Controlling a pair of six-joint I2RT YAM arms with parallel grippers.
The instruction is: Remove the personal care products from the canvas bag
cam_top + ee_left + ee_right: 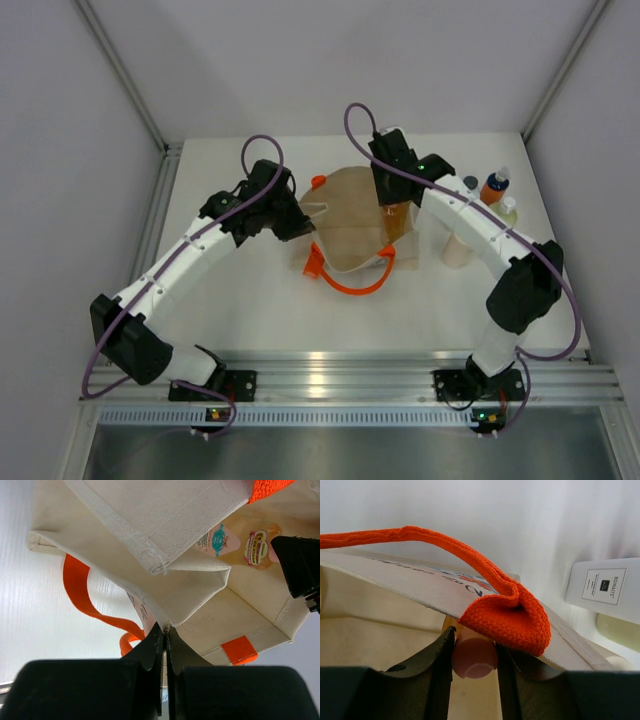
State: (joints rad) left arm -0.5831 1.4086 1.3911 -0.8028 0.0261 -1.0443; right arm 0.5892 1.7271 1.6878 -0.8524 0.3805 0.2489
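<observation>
Your left gripper (165, 630) is pinched shut on the rim of the canvas bag (345, 215), at the bag's 9 o'clock side. Your right gripper (474, 641) reaches in at the bag's 2 o'clock side, clamped on the slim amber bottle (474, 659) by its pink cap. The orange bottle (494, 187) and the cream cylinder (456, 247) stand on the table (260, 300) toward 3 o'clock of the bag.
</observation>
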